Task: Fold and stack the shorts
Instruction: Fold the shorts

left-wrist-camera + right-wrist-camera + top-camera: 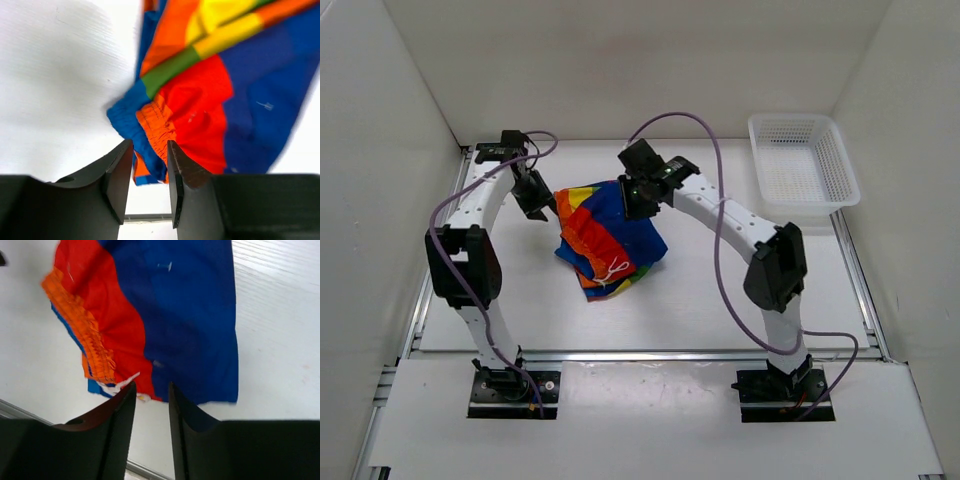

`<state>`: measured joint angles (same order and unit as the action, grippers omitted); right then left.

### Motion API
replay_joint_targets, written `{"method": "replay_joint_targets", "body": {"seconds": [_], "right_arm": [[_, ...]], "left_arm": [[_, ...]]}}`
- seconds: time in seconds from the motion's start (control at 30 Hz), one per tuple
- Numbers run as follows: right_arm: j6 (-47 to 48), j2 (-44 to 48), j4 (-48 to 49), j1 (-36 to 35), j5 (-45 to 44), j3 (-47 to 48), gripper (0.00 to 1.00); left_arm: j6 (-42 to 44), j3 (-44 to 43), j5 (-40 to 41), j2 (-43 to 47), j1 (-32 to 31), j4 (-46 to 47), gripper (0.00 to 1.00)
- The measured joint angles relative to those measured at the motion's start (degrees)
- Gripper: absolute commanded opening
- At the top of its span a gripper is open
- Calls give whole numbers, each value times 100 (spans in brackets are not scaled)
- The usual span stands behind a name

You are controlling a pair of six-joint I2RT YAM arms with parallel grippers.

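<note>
Both arms are reaching away from me over the white table (700,315). The left arm rises from its base and bends at the elbow, so the left claw (538,200) points in toward the middle. The right arm arches up and leftward, and the right claw (638,198) hangs over the cloth.

I count one pair of soft rainbow-striped fabric shorts (620,235). They lie bunched between the two claws and spread toward me from them. There is also one white plastic mesh basket (790,119), well off to the right of the right claw. Only the overhead view shows that basket and both arms together.

From the left wrist, the left claw (150,145) has its jaws a narrow slot apart. The blue and orange hem of the shorts (200,100) shows in that slot, but I cannot tell whether it is pinched.

From the right wrist, the right claw (151,385) shows the same narrow slot, gripping nothing. The blue and red shorts (190,315) lie just beyond its tips. One white drawstring (122,385) sits beside its left finger.
</note>
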<state>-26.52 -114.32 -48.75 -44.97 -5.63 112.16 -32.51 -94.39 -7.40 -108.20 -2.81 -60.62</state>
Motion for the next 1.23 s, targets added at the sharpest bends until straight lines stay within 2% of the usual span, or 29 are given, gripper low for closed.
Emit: {"method": "replay_joint_targets", "body": {"seconds": [0.13, 0.3, 0.43, 0.53, 0.63, 0.7, 0.73, 0.77, 0.83, 0.87, 1.03, 1.23], "right_arm": [[70, -809, 59, 2, 553, 595, 32], [155, -1648, 146, -35, 1250, 1010, 31], [157, -1751, 92, -76, 1379, 940, 31], [179, -1373, 173, -52, 1373, 614, 39], [210, -553, 251, 125, 1200, -2, 71], [260, 240, 350, 337, 903, -590, 90], [278, 664, 350, 468, 680, -866, 94], [291, 1080, 387, 603, 437, -1126, 96], [299, 1849, 439, 907, -13, -1637, 97], [284, 2192, 435, 1062, -280, -1875, 97], [103, 3410, 273, 1622, -1508, -3040, 97], [-46, 4166, -63, 2249, -2273, -3915, 96]], "left_arm": [[59, -98, -72, 474, 103, -184, 42], [90, 72, -74, 1016, 306, -282, 28], [101, 546, -81, 1475, 315, -310, 13], [120, 968, -105, 1744, 170, -328, 10], [120, 1318, -125, 1967, 22, -310, 10], [122, 1473, -120, 2162, -42, -313, 22], [140, 1532, -105, 2293, -52, -302, 33], [160, 1569, -81, 2422, -61, -291, 64], [170, 1589, -33, 2761, -70, -232, 90], [199, 1591, 2, 2951, -70, -192, 100], [273, 1515, 201, 3759, -70, -79, 100], [341, 1366, 269, 3960, -70, -17, 100]]}}
